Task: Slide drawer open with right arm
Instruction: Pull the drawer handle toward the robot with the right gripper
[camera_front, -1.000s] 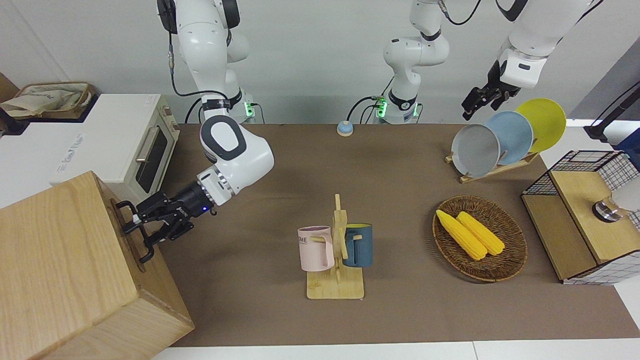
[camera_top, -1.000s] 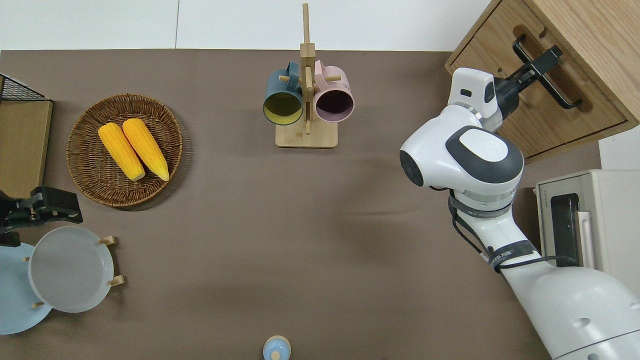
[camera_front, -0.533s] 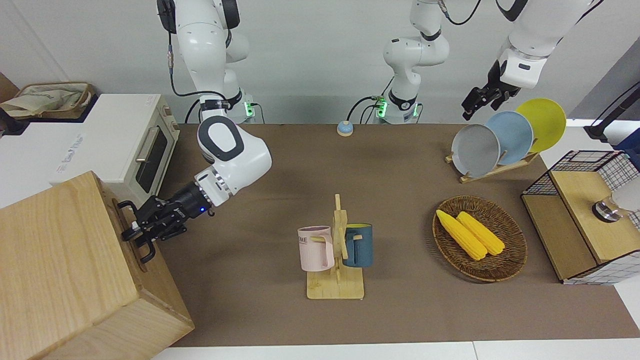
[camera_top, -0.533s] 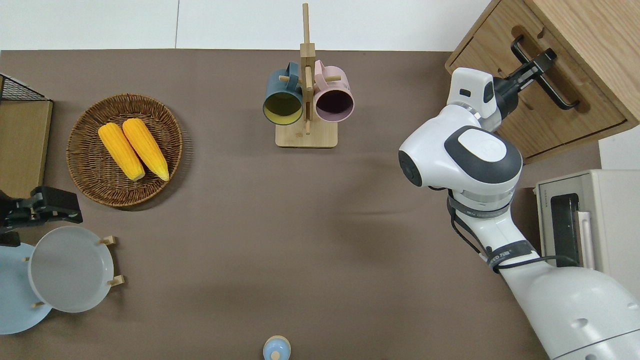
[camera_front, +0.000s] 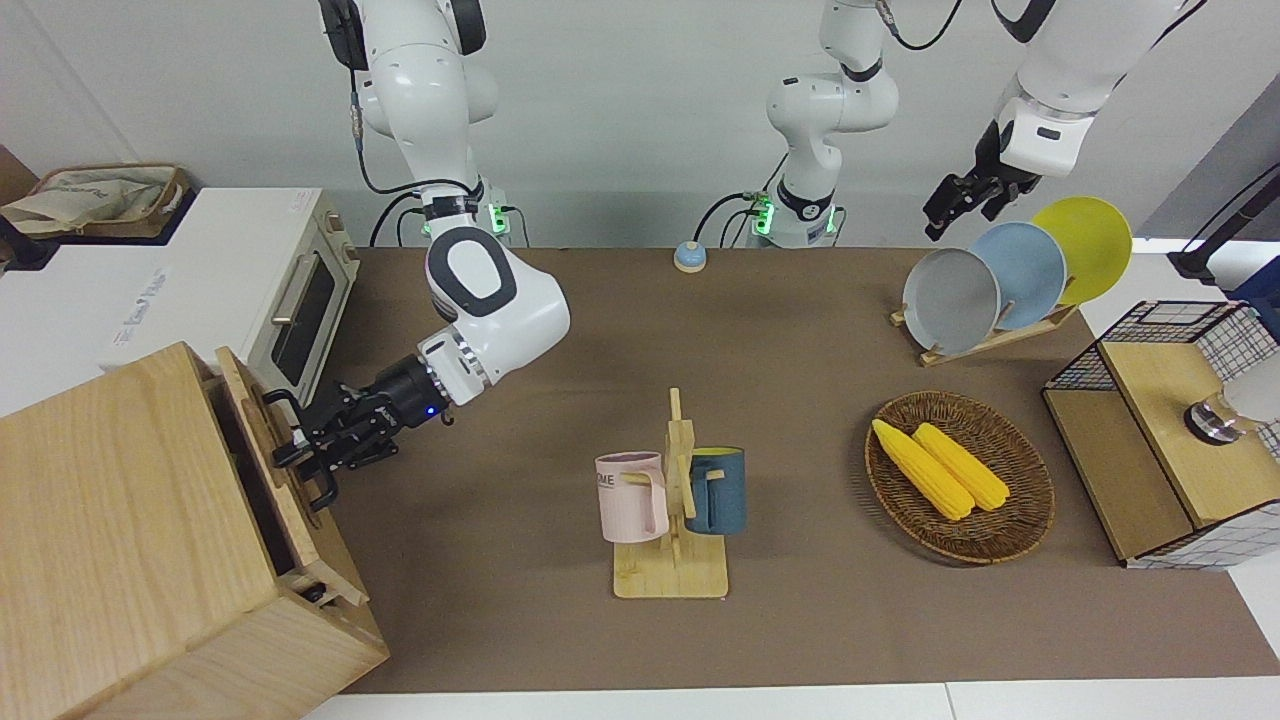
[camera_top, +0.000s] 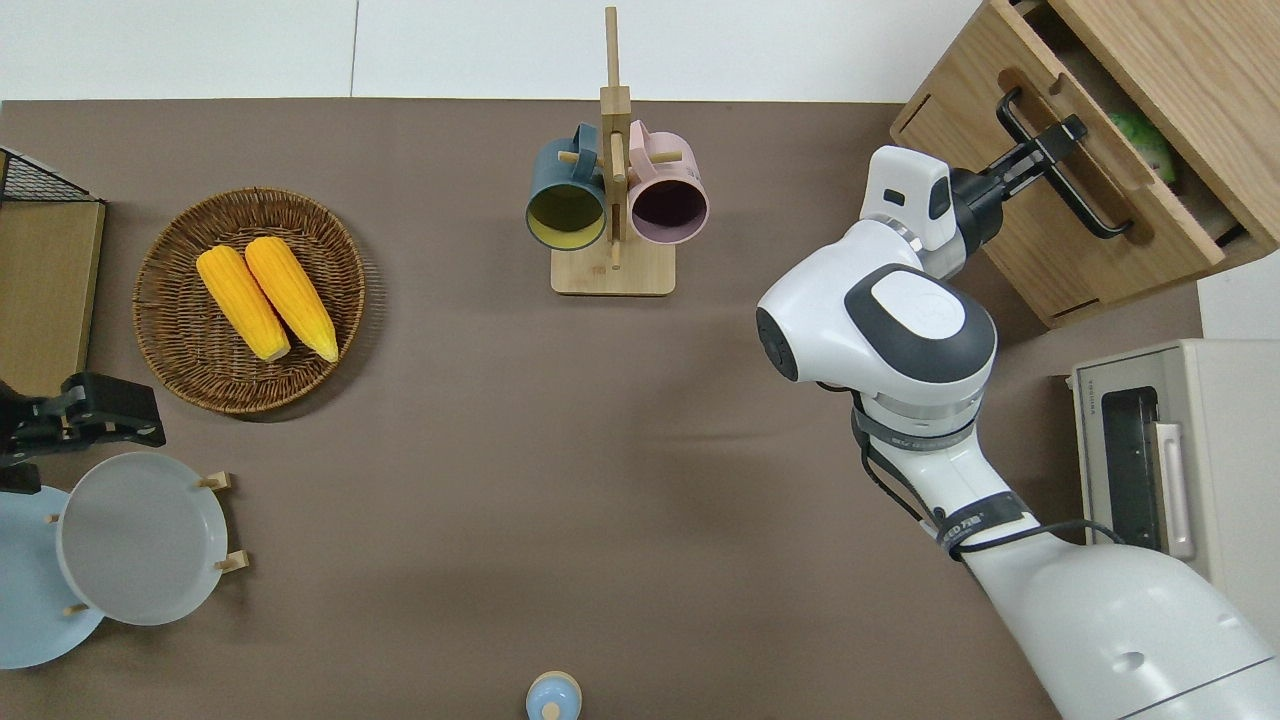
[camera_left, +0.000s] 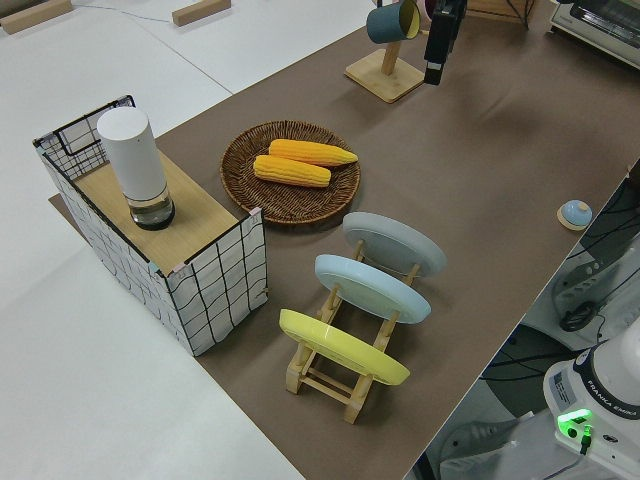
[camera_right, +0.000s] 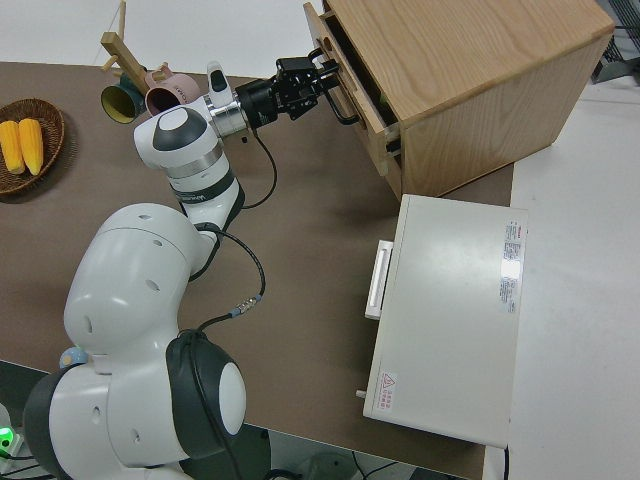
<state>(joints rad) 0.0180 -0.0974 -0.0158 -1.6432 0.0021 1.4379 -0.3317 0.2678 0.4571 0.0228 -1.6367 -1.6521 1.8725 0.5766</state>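
Right gripper (camera_front: 300, 457) clamped on your drawer's black handle (camera_top: 1056, 164), drawer (camera_top: 1060, 190) partly out of the wooden cabinet (camera_front: 120, 540) at the right arm's end, pink mug (camera_front: 632, 497) reads "ME", left arm parked.

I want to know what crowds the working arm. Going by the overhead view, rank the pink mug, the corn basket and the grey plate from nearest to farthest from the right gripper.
1. Pink mug, on the wooden rack mid-table: nearest to the right gripper, which is shut on the drawer handle.
2. Corn basket, toward the left arm's end.
3. Grey plate, in the plate rack, closer to the robots: farthest.
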